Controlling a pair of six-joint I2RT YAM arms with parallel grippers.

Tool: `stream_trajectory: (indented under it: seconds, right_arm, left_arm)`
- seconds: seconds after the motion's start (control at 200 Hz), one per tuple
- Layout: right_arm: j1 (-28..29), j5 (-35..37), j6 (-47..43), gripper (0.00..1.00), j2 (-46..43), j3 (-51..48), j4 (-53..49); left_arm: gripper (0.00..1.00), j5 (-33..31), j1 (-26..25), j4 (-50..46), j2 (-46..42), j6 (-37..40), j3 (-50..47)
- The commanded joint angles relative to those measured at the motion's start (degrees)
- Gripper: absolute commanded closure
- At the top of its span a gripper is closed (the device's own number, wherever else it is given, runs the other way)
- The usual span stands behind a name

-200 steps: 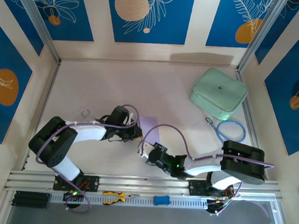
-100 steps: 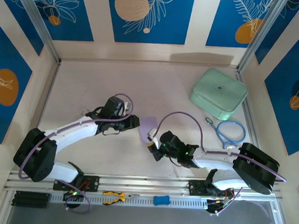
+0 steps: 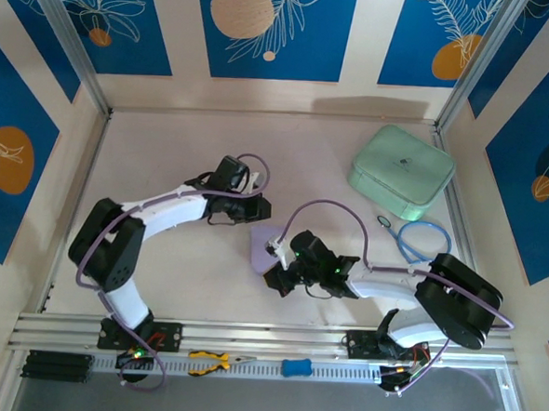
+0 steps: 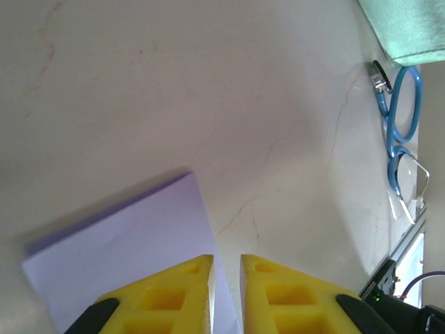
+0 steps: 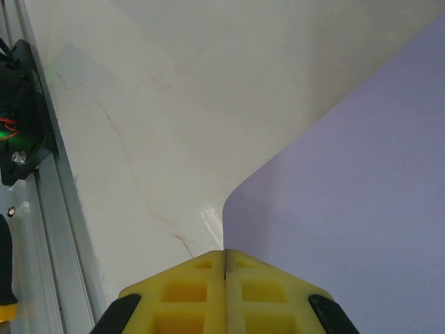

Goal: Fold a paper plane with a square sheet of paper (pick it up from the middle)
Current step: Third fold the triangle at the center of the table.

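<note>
The square sheet of paper [image 3: 257, 252] is pale lavender and lies mid-table between my two grippers. My right gripper [image 3: 273, 270] is shut on its near edge. In the right wrist view the sheet [image 5: 348, 209] curls up from the table into the closed yellow fingertips [image 5: 224, 261]. My left gripper [image 3: 259, 211] hovers at the sheet's far side. In the left wrist view its jaws [image 4: 226, 275] stand a narrow gap apart, and the sheet's [image 4: 125, 257] right edge runs under that gap. No paper plane shape shows.
A mint-green case [image 3: 402, 171] sits at the back right, its corner in the left wrist view [image 4: 410, 28]. A blue stethoscope lies beside it. The aluminium rail [image 3: 266, 340] with yellow pliers [image 3: 211, 358] runs along the near edge.
My left gripper swung back over the sheet's far edge, opening and then narrowing. My right gripper, still shut, drew the sheet down and left.
</note>
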Motion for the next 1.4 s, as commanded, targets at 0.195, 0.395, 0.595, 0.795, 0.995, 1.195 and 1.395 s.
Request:
stream_trajectory:
  seconds: [0.195,0.395,0.595,0.795,0.995,1.195,1.395]
  right_arm:
    - [-2.04,-5.97,3.52,0.98,2.52,0.23,4.48]
    - [-2.76,-7.09,4.13,0.98,3.6,-0.2,5.76]
    - [-4.08,-7.91,4.6,0.98,4.57,0.35,4.88]
    - [-7.05,-8.61,5.59,0.98,5.22,0.72,3.9]
    - [-9.07,-8.67,5.41,0.98,6.15,1.35,2.79]
    - [-9.8,-6.49,5.68,0.98,6.27,1.17,1.59]
    - [-10.2,-3.56,6.66,0.98,5.99,0.12,1.49]
  left_arm:
    - [0.89,4.6,0.15,-3.98,8.77,6.66,3.6]
    - [0.91,3.5,-0.03,-3.85,13.09,7.93,2.72]
    - [0.92,1.99,-0.23,-4.69,15.38,8.98,2.42]
    - [0.92,1.18,-0.26,-4.82,15.79,9.27,1.76]
    - [0.93,0.97,-0.21,-4.6,15.59,9.1,1.29]
    - [0.93,0.47,-0.19,-4.39,14.7,8.75,0.75]
    - [0.93,0.14,-0.22,-3.64,13.79,8.06,0.15]
